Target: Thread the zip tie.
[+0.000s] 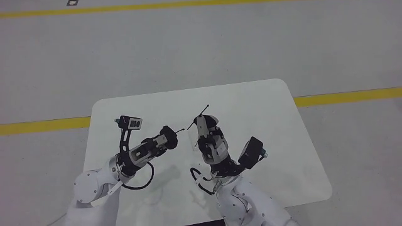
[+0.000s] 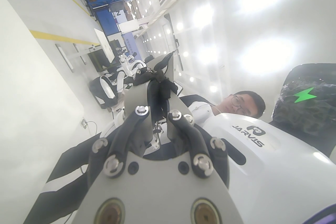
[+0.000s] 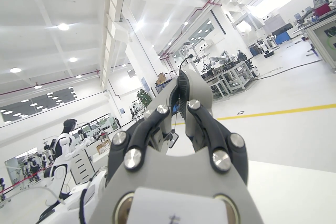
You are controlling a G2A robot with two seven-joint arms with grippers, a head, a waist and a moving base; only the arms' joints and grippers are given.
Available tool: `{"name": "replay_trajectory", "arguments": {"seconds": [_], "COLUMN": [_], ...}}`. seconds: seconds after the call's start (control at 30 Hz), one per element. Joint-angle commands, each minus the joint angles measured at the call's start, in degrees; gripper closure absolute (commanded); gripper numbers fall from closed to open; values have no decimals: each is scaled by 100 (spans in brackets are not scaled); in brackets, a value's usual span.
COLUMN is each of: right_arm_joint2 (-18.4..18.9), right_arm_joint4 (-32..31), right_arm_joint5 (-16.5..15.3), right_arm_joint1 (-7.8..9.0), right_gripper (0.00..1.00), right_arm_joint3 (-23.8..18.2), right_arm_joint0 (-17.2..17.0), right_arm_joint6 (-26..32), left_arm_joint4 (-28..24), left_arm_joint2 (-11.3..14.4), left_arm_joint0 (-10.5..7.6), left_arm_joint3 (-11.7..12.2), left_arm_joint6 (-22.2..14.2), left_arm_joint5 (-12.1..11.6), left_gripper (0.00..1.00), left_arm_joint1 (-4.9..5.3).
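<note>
Both arms are raised over the white table (image 1: 264,110), their tips facing each other close together. A thin black zip tie (image 1: 205,110) slants up and away from my right gripper (image 1: 201,124), whose jaws are shut on it. In the right wrist view the strap (image 3: 183,62) pokes out beyond that gripper's closed tips (image 3: 183,78). My left gripper (image 1: 171,134) is shut on a short black end of the zip tie (image 1: 180,130) that points toward the right gripper. From the left wrist, the black end (image 2: 161,83) sits bunched at that gripper's tips (image 2: 157,79).
The table has rounded corners and a bare top (image 1: 276,157) to the right and at the far side (image 1: 157,110). A grey floor with yellow lines (image 1: 188,3) surrounds it.
</note>
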Motion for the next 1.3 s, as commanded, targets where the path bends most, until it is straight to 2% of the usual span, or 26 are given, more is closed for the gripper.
{"name": "replay_trajectory", "arguments": {"seconds": [0.0,0.5,1.27], "right_arm_joint2": [0,65,-53], "right_arm_joint4": [0,-137,-295], "right_arm_joint5": [0,44,128], "right_arm_joint1": [0,-30,-218], "right_gripper": [100,100,100], "right_arm_joint3": [0,-36,161], "right_arm_joint0": [0,0,53], "right_arm_joint6": [0,37,-98], "left_arm_joint4": [0,0,0], "left_arm_joint2": [0,0,0], "left_arm_joint0": [0,0,0], "left_arm_joint3": [0,0,0], "left_arm_joint6": [0,0,0], "left_arm_joint5": [0,0,0], "left_gripper": [100,100,100], "left_arm_joint1": [0,0,0]}}
